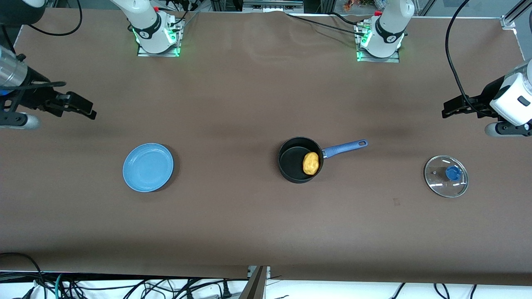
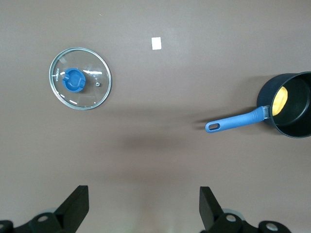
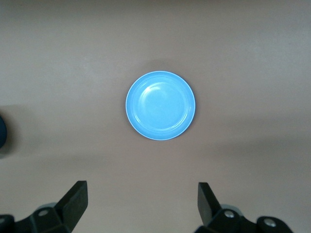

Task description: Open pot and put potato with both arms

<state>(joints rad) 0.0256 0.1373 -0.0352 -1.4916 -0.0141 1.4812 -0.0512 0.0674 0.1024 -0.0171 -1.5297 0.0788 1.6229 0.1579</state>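
The potato (image 1: 311, 163) lies in the pot (image 1: 296, 166), against the wall on its handle side. The handle points toward the left arm's end of the table, where the lid (image 1: 446, 176) lies flat, well apart. The plate (image 1: 148, 167) sits toward the right arm's end, seemingly about level with the pot.

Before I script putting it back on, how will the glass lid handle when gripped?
The glass lid lies flat, so it probably won't roll. Its blue knob looks like the only easy hold; the rim sits low on the table. Glass is likely fragile and slick, so set it down gently.
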